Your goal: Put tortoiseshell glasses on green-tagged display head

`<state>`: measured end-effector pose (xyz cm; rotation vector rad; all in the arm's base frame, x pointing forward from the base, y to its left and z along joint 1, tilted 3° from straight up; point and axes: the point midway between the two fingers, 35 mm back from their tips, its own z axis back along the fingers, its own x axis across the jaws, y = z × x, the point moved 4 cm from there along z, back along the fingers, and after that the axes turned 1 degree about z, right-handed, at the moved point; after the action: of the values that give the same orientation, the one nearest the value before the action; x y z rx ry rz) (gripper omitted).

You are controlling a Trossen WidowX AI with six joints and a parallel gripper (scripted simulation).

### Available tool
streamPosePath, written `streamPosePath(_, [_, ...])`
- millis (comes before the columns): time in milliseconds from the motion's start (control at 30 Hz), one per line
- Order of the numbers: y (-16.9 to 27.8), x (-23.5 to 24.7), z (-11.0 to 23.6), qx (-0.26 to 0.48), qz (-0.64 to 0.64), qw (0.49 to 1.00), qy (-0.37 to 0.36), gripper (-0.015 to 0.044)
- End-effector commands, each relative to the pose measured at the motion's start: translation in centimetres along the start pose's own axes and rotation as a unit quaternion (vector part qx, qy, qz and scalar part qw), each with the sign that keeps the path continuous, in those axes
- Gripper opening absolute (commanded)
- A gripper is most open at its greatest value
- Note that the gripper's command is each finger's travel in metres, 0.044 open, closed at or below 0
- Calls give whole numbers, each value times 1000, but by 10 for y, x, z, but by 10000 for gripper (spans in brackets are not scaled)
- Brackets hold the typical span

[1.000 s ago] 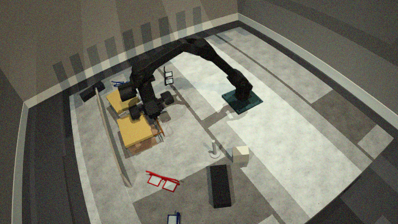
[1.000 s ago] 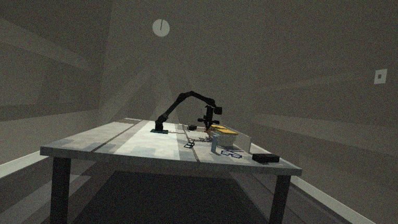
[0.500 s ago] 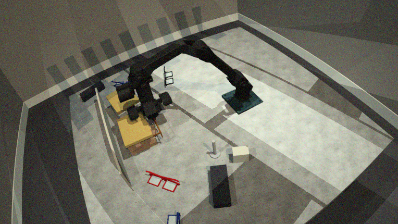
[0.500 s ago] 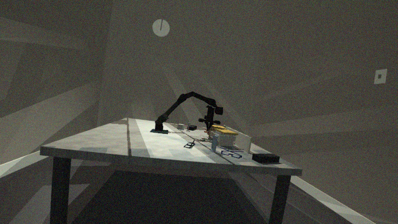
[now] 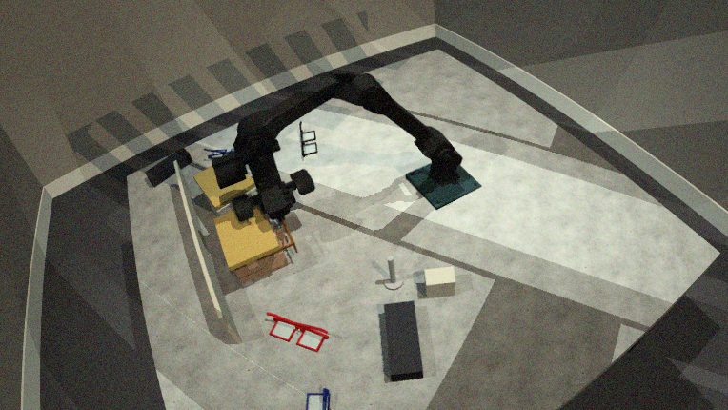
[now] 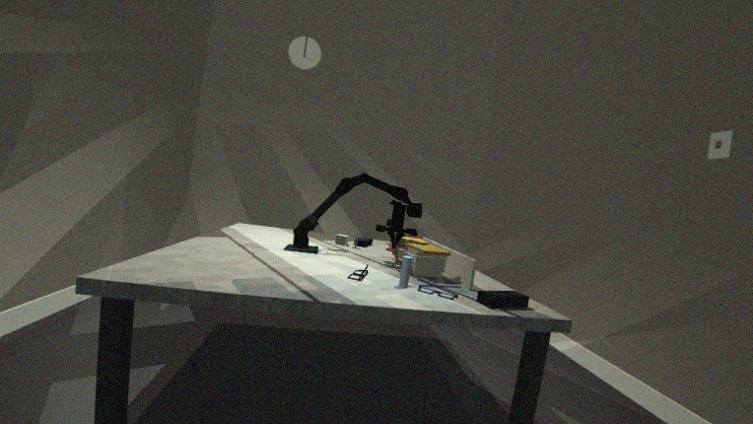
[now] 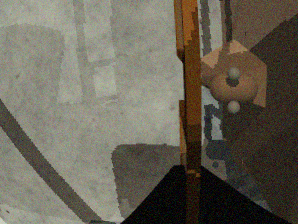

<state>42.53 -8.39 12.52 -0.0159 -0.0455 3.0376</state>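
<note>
The desk [image 5: 509,244] is filling most of the top view. Left of centre, the black arm [image 5: 387,109] is arching from its green base plate [image 5: 466,191] over two yellow-topped display heads [image 5: 244,239]. Its end effector [image 5: 278,217] is clamping the tortoiseshell glasses [image 7: 188,50], which are running up the wrist view's middle beside the nearer head.

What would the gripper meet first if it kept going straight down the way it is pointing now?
The gripper, shut on the tortoiseshell glasses, points down beside the nearer yellow-topped display head. Going straight on, the glasses would probably touch that head's face first, though depth is unclear and the table could come first.
</note>
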Motion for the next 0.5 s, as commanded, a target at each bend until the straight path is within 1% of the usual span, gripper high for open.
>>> streamPosePath(0, [0, 0, -2, 1, -2, 1000, 0, 0])
streamPosePath(67, [0, 0, -2, 1, -2, 1000, 0, 0])
streamPosePath(200, [0, 0, -1, 0, 0, 1000, 0, 105])
streamPosePath(467, [0, 0, -1, 0, 0, 1000, 0, 107])
